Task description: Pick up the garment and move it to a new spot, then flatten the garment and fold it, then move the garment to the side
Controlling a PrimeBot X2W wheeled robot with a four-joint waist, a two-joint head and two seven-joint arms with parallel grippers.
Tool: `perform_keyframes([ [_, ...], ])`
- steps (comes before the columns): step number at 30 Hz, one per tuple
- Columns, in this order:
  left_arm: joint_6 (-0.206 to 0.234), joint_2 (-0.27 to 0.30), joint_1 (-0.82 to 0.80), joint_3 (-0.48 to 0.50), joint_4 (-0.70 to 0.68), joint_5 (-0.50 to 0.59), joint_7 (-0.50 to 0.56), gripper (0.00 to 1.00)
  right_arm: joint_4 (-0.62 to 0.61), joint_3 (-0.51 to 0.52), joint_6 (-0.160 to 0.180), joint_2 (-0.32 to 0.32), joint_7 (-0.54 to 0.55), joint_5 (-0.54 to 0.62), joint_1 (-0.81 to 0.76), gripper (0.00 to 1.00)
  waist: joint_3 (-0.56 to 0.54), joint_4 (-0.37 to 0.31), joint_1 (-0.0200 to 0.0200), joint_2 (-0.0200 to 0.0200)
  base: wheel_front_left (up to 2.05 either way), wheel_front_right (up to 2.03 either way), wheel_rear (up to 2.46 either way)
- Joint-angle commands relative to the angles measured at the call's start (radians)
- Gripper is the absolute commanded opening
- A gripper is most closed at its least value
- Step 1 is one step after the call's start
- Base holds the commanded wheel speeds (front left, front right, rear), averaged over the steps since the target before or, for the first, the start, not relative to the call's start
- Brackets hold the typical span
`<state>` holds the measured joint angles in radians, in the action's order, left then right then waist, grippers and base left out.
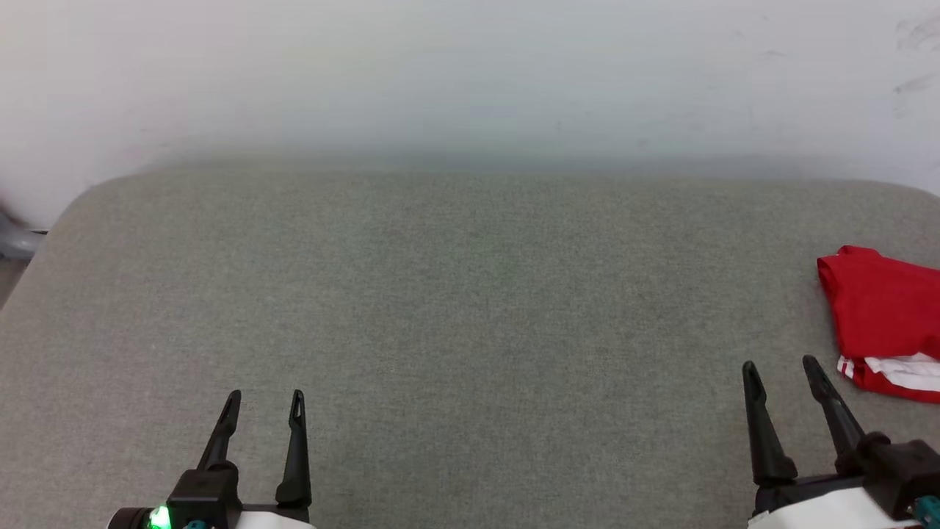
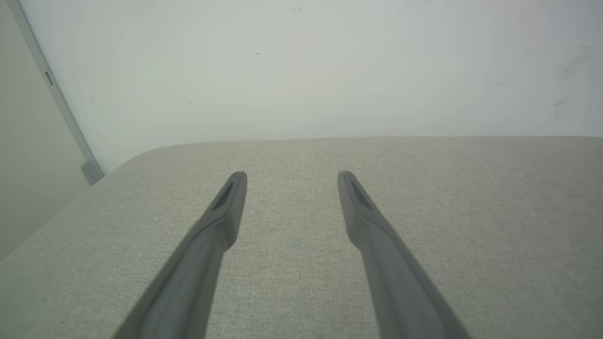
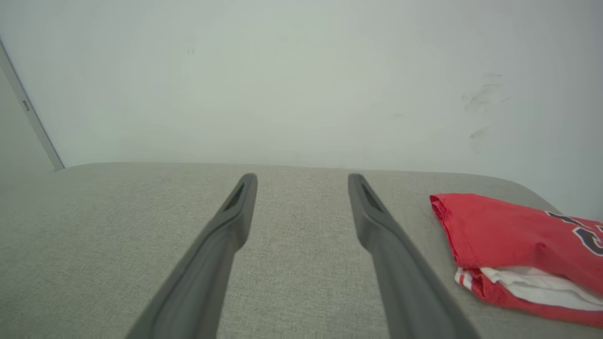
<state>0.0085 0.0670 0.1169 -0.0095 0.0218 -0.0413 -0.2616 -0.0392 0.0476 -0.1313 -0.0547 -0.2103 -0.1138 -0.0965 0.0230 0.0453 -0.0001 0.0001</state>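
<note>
garment (image 1: 885, 319): red folded bundle, white sleeve showing, at 3 o'clock on the grey pad (image 1: 470, 294).
right pincer (image 1: 778, 363): fingers apart, empty, near the garment's 8 o'clock, not touching.
left pincer (image 1: 265, 395): fingers apart, empty, 7 o'clock.
handling: likely light, limp, sags.
hold: I'd pinch the thick fold through all layers.

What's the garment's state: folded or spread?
Folded: the garment lies as a compact red bundle, with white fabric tucked between red layers. Part runs out of frame, so neatness: cannot tell.
</note>
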Motion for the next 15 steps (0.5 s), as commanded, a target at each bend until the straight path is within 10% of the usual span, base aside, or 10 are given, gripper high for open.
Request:
perform_keyframes([
  [1, -0.005, 0.0, 0.008, 0.003, 0.0, -0.005, -0.004, 1.0, -0.009, 0.0, 0.001, 0.006, 0.004, -0.002, -0.018, 1.0, -0.004, -0.002, 0.0001, -0.0001, 0.0, 0.0, 0.0],
  [5, -0.008, -0.001, 0.018, 0.008, 0.002, -0.005, -0.004, 1.0, -0.012, 0.004, 0.001, 0.007, 0.003, -0.018, -0.034, 1.0, -0.009, -0.005, 0.0001, -0.0001, 0.0, 0.0, 0.0],
  [6, -0.008, -0.002, 0.007, 0.006, 0.005, -0.006, 0.0, 0.0, -0.005, 0.003, 0.0, 0.002, 0.005, -0.018, -0.026, 0.0, -0.01, -0.005, 0.0001, -0.0001, 0.0, 0.0, 0.0],
  [15, -0.02, -0.008, -0.014, 0.019, 0.052, -0.147, 0.04, 0.0, 0.037, -0.004, 0.0, -0.005, 0.026, -0.162, -0.016, 0.0, -0.011, -0.007, 0.0001, -0.0001, 0.0, 0.0, 0.0],
])
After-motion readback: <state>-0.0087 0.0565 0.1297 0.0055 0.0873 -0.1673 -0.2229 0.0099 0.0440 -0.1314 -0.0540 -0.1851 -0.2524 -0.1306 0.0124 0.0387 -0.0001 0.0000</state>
